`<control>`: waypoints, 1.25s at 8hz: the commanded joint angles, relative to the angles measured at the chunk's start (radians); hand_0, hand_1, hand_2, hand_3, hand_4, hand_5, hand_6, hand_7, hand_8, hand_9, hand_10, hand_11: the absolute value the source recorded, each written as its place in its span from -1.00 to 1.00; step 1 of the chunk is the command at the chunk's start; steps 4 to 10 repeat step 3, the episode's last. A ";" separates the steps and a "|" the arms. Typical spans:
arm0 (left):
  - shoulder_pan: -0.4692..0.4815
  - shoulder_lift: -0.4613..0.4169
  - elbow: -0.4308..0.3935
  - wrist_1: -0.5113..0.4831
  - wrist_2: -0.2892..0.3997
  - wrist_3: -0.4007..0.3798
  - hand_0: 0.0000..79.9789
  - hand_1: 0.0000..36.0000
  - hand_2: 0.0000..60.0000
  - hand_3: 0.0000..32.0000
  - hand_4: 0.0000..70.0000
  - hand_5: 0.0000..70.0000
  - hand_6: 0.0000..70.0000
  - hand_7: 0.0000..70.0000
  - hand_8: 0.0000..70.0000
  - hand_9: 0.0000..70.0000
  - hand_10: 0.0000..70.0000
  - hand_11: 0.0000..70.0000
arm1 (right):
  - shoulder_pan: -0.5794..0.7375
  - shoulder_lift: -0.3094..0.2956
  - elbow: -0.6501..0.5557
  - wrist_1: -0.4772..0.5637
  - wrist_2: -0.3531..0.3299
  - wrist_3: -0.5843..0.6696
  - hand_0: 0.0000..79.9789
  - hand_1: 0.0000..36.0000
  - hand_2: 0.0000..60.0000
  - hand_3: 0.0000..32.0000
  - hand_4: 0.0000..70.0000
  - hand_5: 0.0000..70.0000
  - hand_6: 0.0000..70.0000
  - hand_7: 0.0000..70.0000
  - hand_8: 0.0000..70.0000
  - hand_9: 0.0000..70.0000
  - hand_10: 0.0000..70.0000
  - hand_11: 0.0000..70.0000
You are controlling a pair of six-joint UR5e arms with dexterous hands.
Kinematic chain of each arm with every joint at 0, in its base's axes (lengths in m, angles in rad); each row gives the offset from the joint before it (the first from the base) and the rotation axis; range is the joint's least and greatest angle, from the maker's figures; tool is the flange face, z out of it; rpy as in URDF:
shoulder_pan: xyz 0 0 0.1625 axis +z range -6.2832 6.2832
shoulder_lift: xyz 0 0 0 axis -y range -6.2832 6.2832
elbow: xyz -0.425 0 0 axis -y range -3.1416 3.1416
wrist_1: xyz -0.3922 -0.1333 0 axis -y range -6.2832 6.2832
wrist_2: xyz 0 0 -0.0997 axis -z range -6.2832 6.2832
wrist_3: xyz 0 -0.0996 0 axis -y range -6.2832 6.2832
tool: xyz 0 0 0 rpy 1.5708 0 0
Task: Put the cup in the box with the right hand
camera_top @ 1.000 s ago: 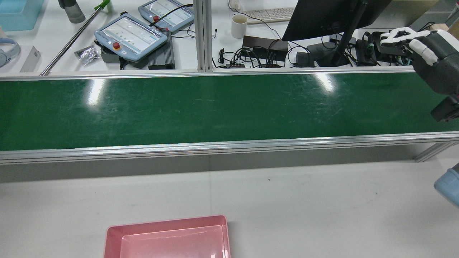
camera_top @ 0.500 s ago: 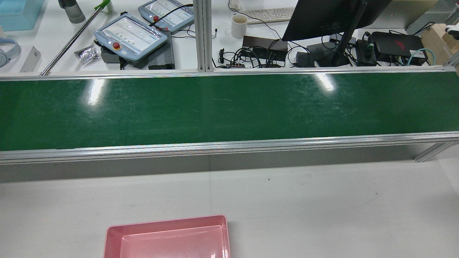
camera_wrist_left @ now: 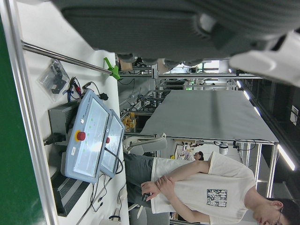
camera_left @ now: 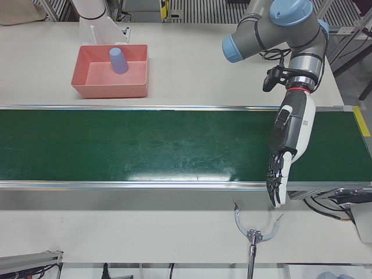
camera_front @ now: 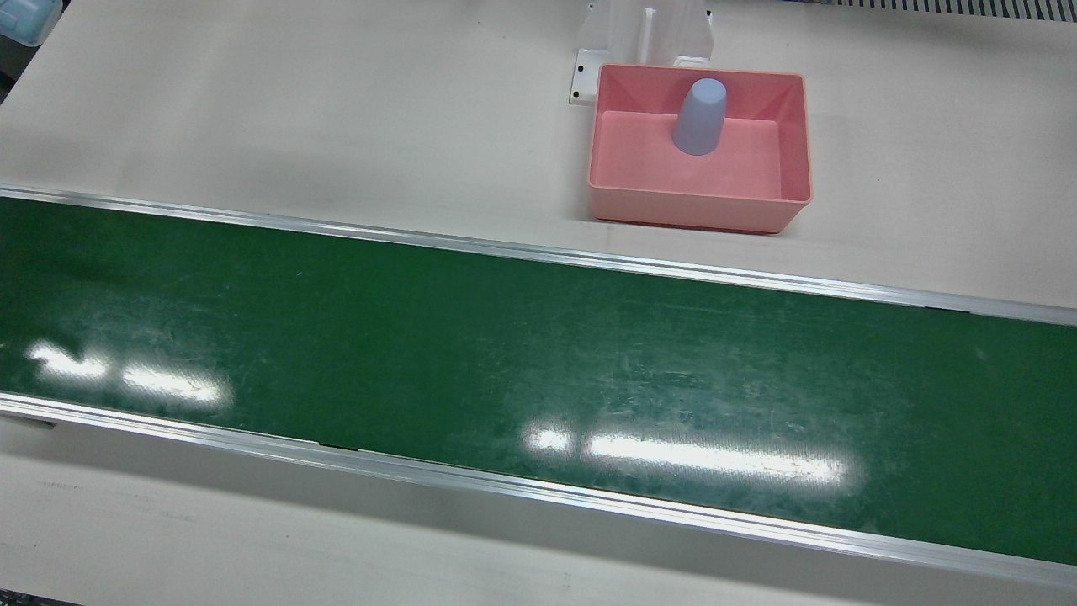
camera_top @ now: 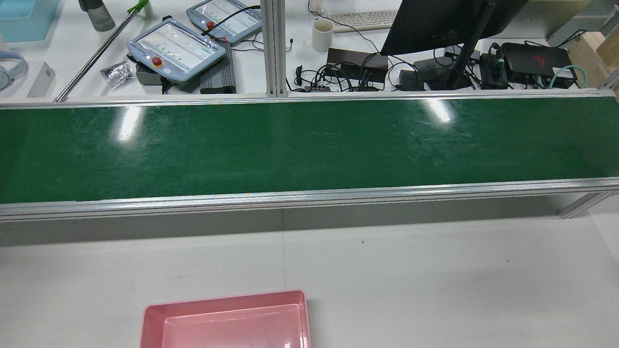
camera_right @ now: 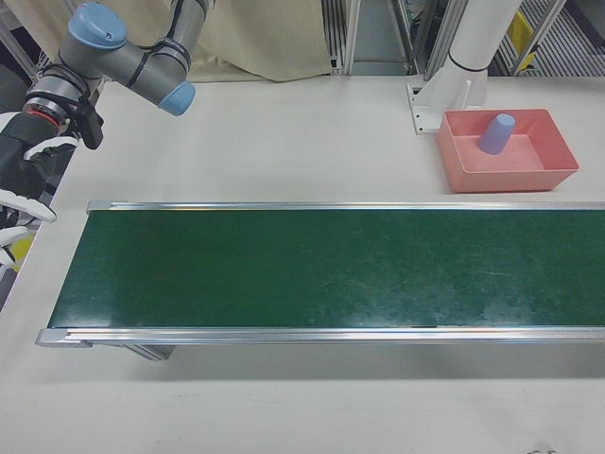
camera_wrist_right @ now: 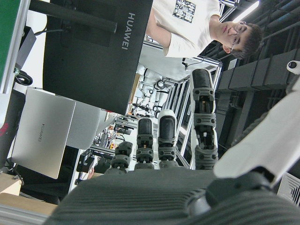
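Note:
A pale blue cup (camera_front: pixel 700 116) stands upside down inside the pink box (camera_front: pixel 698 210) on the white table near the arm pedestal. The cup (camera_left: pixel 118 60) and box (camera_left: pixel 110 90) also show in the left-front view, and the cup (camera_right: pixel 496 133) and box (camera_right: pixel 510 175) in the right-front view. The rear view shows only the bare near part of the box (camera_top: pixel 227 319). My right hand (camera_right: pixel 24 175) hangs open and holding nothing off the far end of the belt, far from the box. My left hand (camera_left: pixel 289 139) is open over the other belt end, fingers pointing nearly level.
A long green conveyor belt (camera_front: pixel 538 353) with aluminium rails crosses the station. Beyond it stand teach pendants (camera_top: pixel 176 48), a mug (camera_top: pixel 322 35), a monitor (camera_top: pixel 435 24) and cables. A metal claw tool (camera_left: pixel 254 229) lies below my left hand. A person (camera_wrist_right: pixel 197 23) stands behind the monitor.
My right hand, at the rear view's right edge one second ago, has withdrawn rightward out of that view. The box has not moved.

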 commanded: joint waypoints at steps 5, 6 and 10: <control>0.000 0.000 -0.001 0.001 0.000 0.000 -1.00 -1.00 -1.00 -1.00 -1.00 -1.00 -1.00 -1.00 -1.00 -1.00 -1.00 -1.00 | -0.011 0.014 -0.025 0.015 -0.003 0.000 -0.05 -1.00 -0.83 -1.00 1.00 -1.00 -0.61 0.81 -0.63 -0.16 -0.77 -0.69; 0.000 0.000 -0.001 0.001 0.000 0.000 -1.00 -1.00 -1.00 -1.00 -1.00 -1.00 -1.00 -1.00 -1.00 -1.00 -1.00 -1.00 | -0.011 0.014 -0.025 0.015 -0.003 0.000 -0.05 -1.00 -0.83 -1.00 1.00 -1.00 -0.61 0.81 -0.63 -0.16 -0.77 -0.69; 0.000 0.000 -0.001 0.001 0.000 0.000 -1.00 -1.00 -1.00 -1.00 -1.00 -1.00 -1.00 -1.00 -1.00 -1.00 -1.00 -1.00 | -0.011 0.014 -0.025 0.015 -0.003 0.000 -0.05 -1.00 -0.83 -1.00 1.00 -1.00 -0.61 0.81 -0.63 -0.16 -0.77 -0.69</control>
